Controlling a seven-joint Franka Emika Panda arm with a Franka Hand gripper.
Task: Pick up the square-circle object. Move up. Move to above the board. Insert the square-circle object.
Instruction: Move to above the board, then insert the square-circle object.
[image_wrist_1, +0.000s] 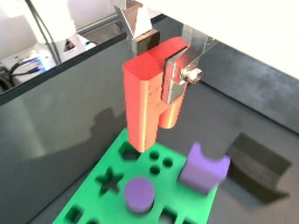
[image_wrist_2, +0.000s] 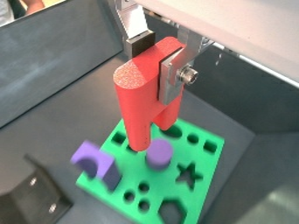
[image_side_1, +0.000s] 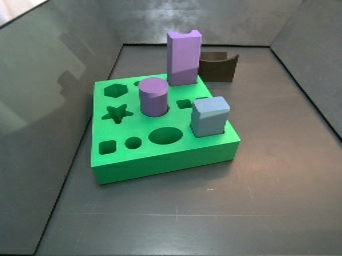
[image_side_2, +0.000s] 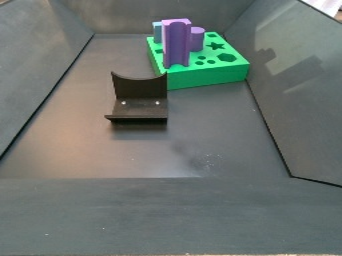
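Observation:
In both wrist views my gripper is shut on the top of the square-circle object, a tall red-orange block that hangs upright. Its lower end hovers over the board, a flat green slab with shaped holes, and is clear of it. Both side views show the board, but neither the gripper nor the red-orange block.
A purple cylinder, a tall purple block and a shorter grey-blue block stand in the board. The dark fixture sits on the floor beside it. Grey walls ring the floor.

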